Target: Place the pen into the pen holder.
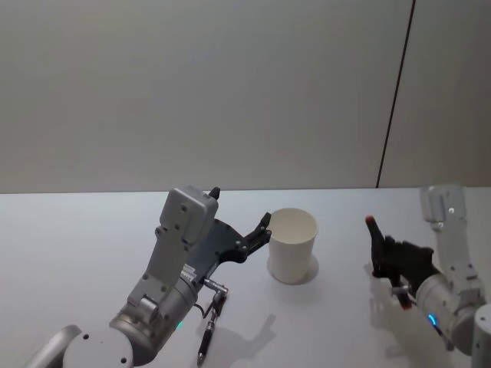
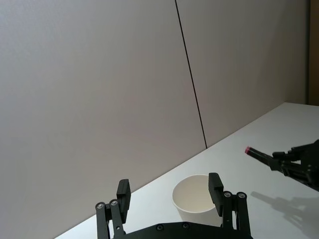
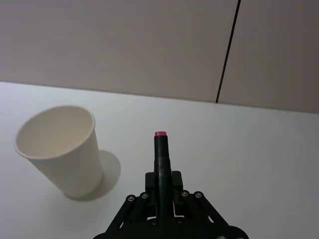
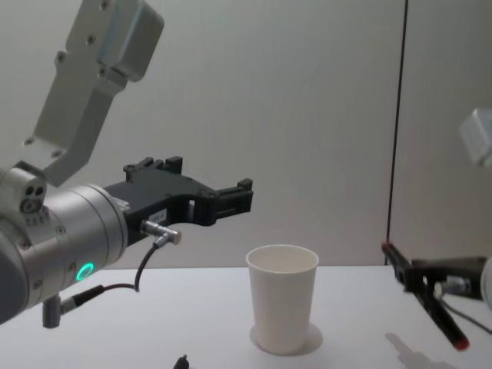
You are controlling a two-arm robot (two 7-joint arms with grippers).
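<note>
The pen holder, a plain white paper cup [image 1: 292,245], stands upright on the white table and appears empty [image 3: 62,149] [image 4: 282,304]. My right gripper [image 1: 386,253] is shut on the pen [image 1: 375,232], a dark stick with a red tip, held tilted above the table to the right of the cup and apart from it. The pen [image 3: 161,152] points out between the right gripper's closed fingers [image 3: 174,180], and it shows slanted in the chest view [image 4: 419,288]. My left gripper [image 1: 263,228] hovers open just left of the cup's rim with nothing between its fingers [image 2: 215,186].
A dark pen-like object [image 1: 207,337] lies on the table under my left forearm, near the front edge. A plain wall with a dark vertical seam [image 1: 395,100] stands behind the table [image 1: 77,238].
</note>
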